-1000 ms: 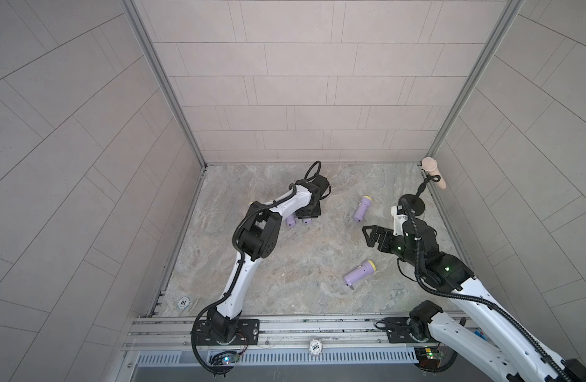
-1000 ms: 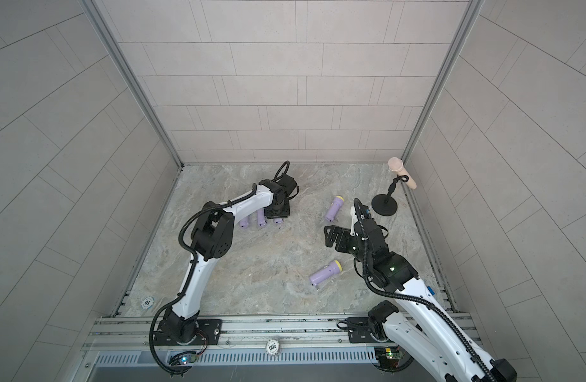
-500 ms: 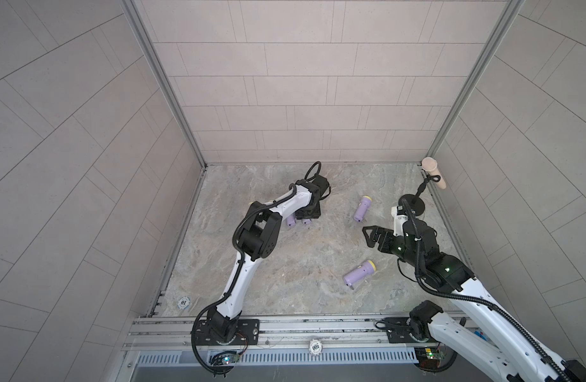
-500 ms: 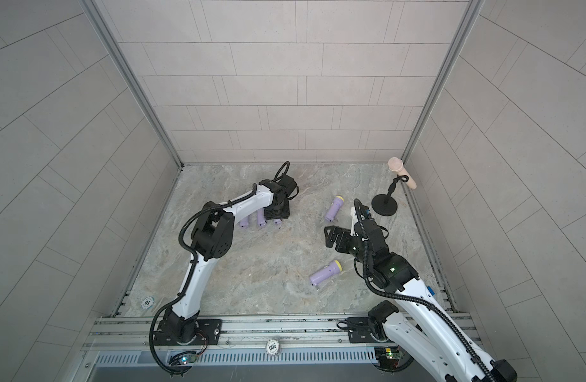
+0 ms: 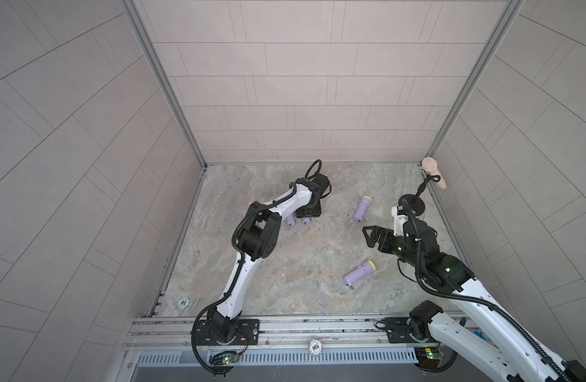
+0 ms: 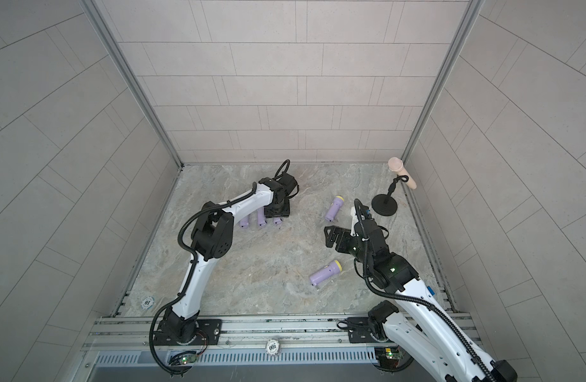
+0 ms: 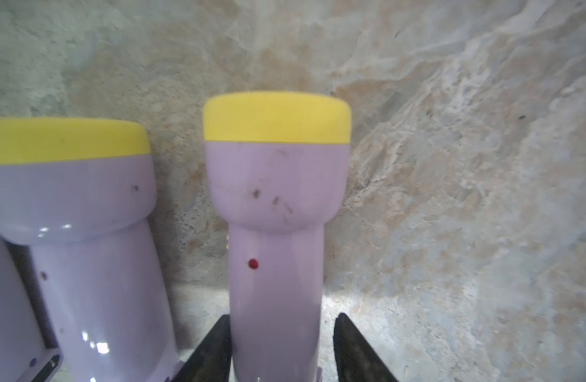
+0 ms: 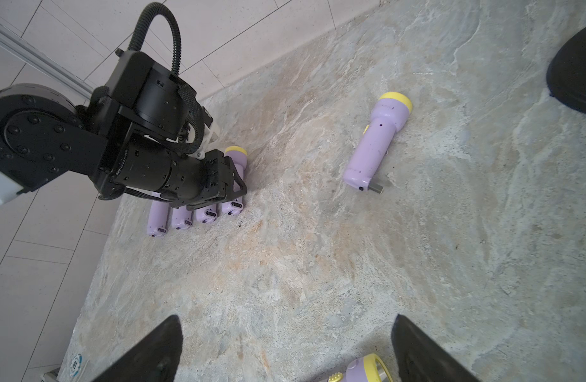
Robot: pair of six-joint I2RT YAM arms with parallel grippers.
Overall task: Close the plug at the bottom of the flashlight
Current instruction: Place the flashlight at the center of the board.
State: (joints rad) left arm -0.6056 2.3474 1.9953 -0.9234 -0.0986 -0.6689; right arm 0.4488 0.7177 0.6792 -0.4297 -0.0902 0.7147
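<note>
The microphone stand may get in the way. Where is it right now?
In both top views the microphone stand sits in the table's far right corner, beyond the open right gripper; the nearest flashlight lies just to its left.

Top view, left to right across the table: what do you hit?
In order: round token → row of flashlights → microphone stand. Between row and stand, the far flashlight, near flashlight and right gripper overlap, so they are left unordered.

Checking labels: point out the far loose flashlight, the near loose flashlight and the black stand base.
far loose flashlight [image 8: 373, 145], right wrist view, mid-body.
near loose flashlight [image 5: 358, 273], in a top view, mid-body.
black stand base [image 6: 384, 205], in a top view, disc centre.
</note>
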